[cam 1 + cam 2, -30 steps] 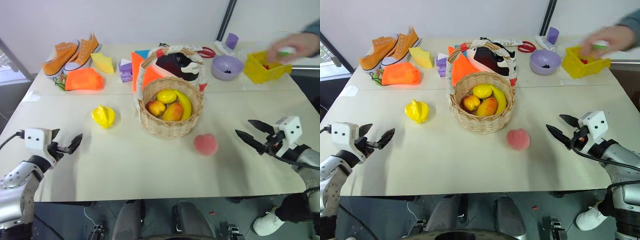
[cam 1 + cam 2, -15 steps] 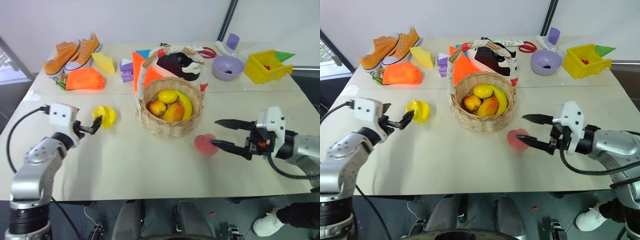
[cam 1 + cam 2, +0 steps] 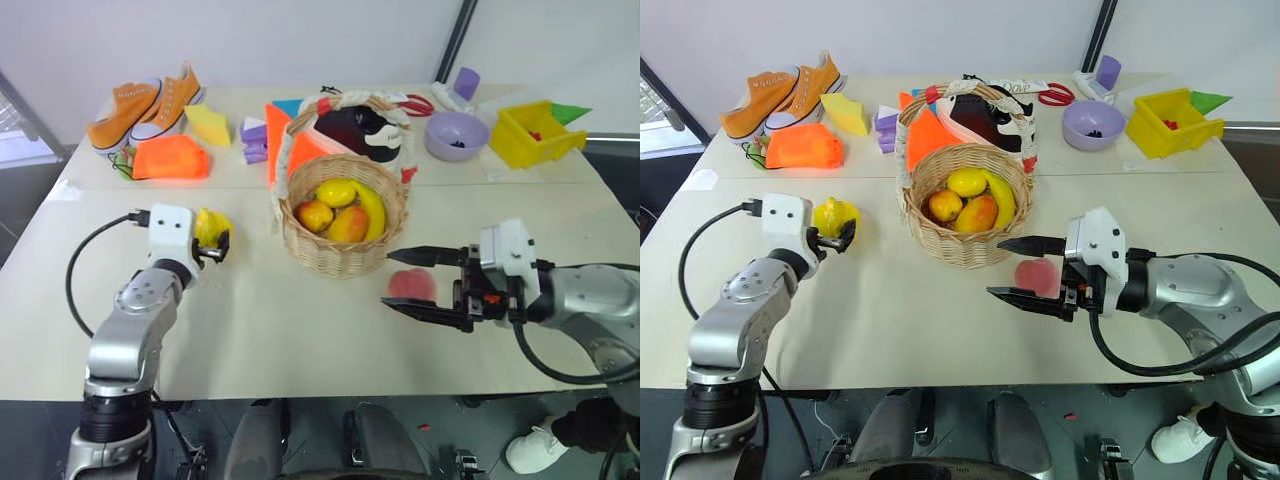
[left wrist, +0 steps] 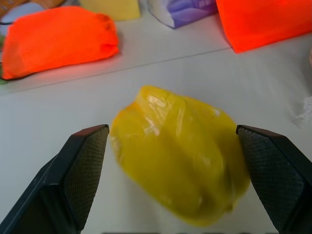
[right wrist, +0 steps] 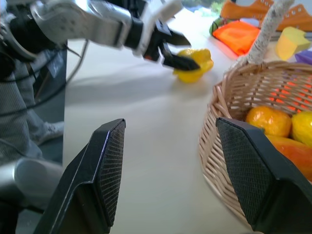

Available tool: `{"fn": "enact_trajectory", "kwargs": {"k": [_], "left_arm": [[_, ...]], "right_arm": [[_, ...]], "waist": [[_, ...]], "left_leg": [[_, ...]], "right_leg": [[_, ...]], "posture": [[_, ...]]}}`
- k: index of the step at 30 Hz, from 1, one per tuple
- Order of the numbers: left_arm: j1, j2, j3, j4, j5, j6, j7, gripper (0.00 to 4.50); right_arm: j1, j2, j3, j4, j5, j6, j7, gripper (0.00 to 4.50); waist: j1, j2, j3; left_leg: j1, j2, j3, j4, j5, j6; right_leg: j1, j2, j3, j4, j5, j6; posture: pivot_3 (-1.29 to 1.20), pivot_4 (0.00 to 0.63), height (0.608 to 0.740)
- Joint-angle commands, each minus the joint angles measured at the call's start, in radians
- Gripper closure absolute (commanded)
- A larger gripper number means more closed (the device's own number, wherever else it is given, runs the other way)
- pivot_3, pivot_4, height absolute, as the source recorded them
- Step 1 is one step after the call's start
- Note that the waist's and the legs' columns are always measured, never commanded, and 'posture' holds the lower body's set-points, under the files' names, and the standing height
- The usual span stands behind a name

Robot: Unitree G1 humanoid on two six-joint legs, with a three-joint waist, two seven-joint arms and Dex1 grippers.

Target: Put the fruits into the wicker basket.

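Yellow ridged starfruit is lying on the beige table, sitting between the two spread black fingers of the left gripper; in the left wrist view one finger is standing just beside each flank of the fruit, and whether the pads are touching it cannot be told. Nothing is being pinched there. The jaws are standing wide.

Pink peach is resting on the table below the raised right gripper, whose fingers are parted, one on the far side and one on the near side. The gripper is pointing level toward the robot's left. These fingers are not touching the peach.

Wicker basket is standing just beyond the right gripper's far finger and well off to the right of the left gripper. It is holding a yellow lemon, a banana, and two orange-red fruits. Its cloth-wrapped handle is arching upright above them.

Past the left gripper, farther along the table, an orange cloth bundle is lying, with orange sneakers behind it. A yellow wedge and purple blocks are sitting nearby. An orange sheet is leaning behind the basket.

Beyond the right gripper, at the table's far edge, a purple bowl and a yellow bin are standing side by side.
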Motion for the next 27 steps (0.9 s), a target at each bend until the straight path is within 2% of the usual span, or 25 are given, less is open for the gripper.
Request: {"fn": "enact_trajectory", "kwargs": {"k": [1,2,5,9,11,12,15,19,23,27], "left_arm": [[-0.029,-0.008,-0.016,0.030,0.036,0.013,0.012,0.00],[-0.039,-0.013,-0.013,0.039,0.035,0.017,0.011,0.00],[-0.055,-0.021,-0.008,0.050,0.042,0.020,0.014,0.85],[-0.055,-0.032,-0.001,0.039,0.051,0.038,0.023,2.78],[-0.054,-0.031,-0.002,0.034,0.059,0.048,0.024,3.90],[-0.054,-0.026,-0.006,0.030,0.065,0.052,0.022,4.30],[-0.054,-0.026,0.006,0.013,0.073,0.028,0.021,4.40],[-0.082,-0.045,0.102,-0.026,0.056,-0.173,0.031,4.40],[-0.104,-0.053,0.165,-0.138,-0.101,-0.319,-0.118,4.40],[-0.055,0.090,0.178,-0.250,-0.258,-0.227,-0.319,4.40]], "right_arm": [[-0.015,0.004,-0.009,-0.049,0.026,-0.001,-0.019,1.42],[-0.011,0.005,-0.006,-0.054,0.024,-0.002,-0.023,1.42],[-0.006,0.006,-0.001,-0.065,0.020,-0.003,-0.036,1.36],[-0.009,0.006,0.001,-0.070,0.015,-0.004,-0.050,1.36],[-0.011,0.004,0.004,-0.071,0.013,-0.005,-0.054,1.36],[-0.012,0.004,0.005,-0.070,0.013,-0.005,-0.055,1.36],[-0.017,0.002,0.011,-0.068,0.008,-0.006,-0.056,1.36],[-0.041,0.001,0.017,-0.061,0.013,-0.001,-0.063,1.36],[-0.054,-0.009,-0.006,-0.038,0.025,0.004,-0.059,1.36],[-0.044,-0.045,-0.041,0.008,-0.005,-0.012,-0.027,1.36]], "waist": [[0.000,0.000,0.000],[0.000,0.000,0.000],[0.000,0.000,0.000],[0.001,0.000,0.000],[0.000,0.000,0.000],[0.000,0.001,-0.001],[-0.001,0.001,-0.001],[-0.001,-0.001,0.000],[0.002,-0.002,0.001],[0.000,-0.001,0.001]], "left_leg": [[0.000,0.000,0.000,0.000,0.000,0.000],[0.000,0.000,0.000,0.000,0.000,0.000],[0.000,0.000,0.000,0.000,0.000,0.000],[0.000,0.000,0.000,0.000,0.000,0.000],[0.000,0.000,0.000,0.000,0.000,0.000],[0.000,0.000,0.000,0.000,0.000,0.000],[0.001,0.000,0.000,0.000,0.000,0.000],[0.000,0.000,0.000,0.000,0.000,0.000],[-0.001,0.000,0.000,0.000,0.000,0.000],[0.000,0.000,0.000,0.000,0.000,0.000]], "right_leg": [[0.000,0.000,0.000,0.000,0.000,0.000],[0.000,0.000,0.000,0.000,0.000,0.000],[0.000,0.000,0.000,0.000,0.000,0.000],[0.000,0.000,0.000,0.000,0.000,0.000],[0.000,0.000,0.000,0.000,0.000,0.000],[0.000,0.000,0.000,0.000,0.000,0.000],[0.000,0.000,0.000,0.000,0.000,0.000],[0.000,0.000,0.000,0.000,0.000,0.000],[0.000,0.000,0.000,0.000,0.000,0.000],[0.000,-0.001,0.000,0.000,0.000,0.000]], "posture": [[0.00,0.150,0.733],[0.00,0.150,0.733],[0.00,0.150,0.733],[0.00,0.150,0.733],[0.00,0.150,0.733],[0.00,0.150,0.733],[0.00,0.150,0.733],[0.00,0.150,0.733],[0.00,0.150,0.733],[0.00,0.150,0.733]]}}
